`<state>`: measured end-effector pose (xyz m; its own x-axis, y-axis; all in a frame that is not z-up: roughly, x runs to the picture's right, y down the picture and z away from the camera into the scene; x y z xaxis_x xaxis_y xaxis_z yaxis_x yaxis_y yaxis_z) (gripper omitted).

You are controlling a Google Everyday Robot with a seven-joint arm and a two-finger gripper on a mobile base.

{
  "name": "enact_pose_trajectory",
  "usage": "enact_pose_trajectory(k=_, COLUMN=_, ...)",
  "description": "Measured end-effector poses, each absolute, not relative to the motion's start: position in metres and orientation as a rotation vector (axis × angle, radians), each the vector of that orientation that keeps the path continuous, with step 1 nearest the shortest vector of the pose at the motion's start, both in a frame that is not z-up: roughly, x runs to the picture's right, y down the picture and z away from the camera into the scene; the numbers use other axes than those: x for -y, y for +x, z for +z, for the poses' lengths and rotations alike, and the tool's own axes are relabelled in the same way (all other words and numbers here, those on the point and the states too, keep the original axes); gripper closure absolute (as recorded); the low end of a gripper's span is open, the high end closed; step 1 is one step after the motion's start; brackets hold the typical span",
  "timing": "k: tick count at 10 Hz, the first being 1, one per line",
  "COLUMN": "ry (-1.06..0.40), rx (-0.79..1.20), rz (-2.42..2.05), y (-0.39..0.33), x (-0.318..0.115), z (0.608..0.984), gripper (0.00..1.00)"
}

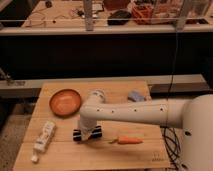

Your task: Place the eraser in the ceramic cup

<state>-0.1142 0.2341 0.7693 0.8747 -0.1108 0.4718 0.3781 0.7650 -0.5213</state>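
currently the gripper (87, 129) is at the eraser (78, 135), over the worktop (65, 157); grip state cannot be told. the arm partly hides the ceramic cup (98, 94). bowl (65, 101) lies left, carrot (129, 140) right.

A pale wooden surface (135, 155) carries a round orange-brown bowl (65, 101) at the back left. Just to the bowl's right stands a small whitish ceramic cup (96, 94), partly hidden by the white robot arm (135, 112). The arm reaches in from the right, and its gripper (88, 132) is at the black striped rectangular eraser (78, 135) near the surface's middle; whether it is gripping it cannot be told. A white tube (44, 137) lies at the front left, an orange carrot-shaped piece (129, 140) lies right of the eraser, and a small light-blue lump (135, 96) sits at the back right.
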Motion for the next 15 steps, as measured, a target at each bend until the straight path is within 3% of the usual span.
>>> enact_pose_trajectory(k=1, ry=-0.652, rx=0.434, rz=-0.275, y=-0.113, x=-0.228, z=0.766, gripper=0.84)
enact_pose_trajectory(k=4, ry=-0.66, rx=0.436, rz=-0.287, y=-0.114, x=-0.212, z=0.758, gripper=0.94)
enact_pose_trajectory(k=7, ry=-0.664, rx=0.449, rz=-0.292, y=-0.113, x=-0.211, z=0.764, gripper=0.81)
enact_pose_trajectory(k=10, ry=-0.658, rx=0.461, rz=-0.3, y=-0.113, x=-0.188, z=0.755, gripper=0.97)
enact_pose_trajectory(k=15, ry=-0.647, rx=0.512, rz=-0.337, y=-0.123, x=-0.168, z=0.75, gripper=0.97)
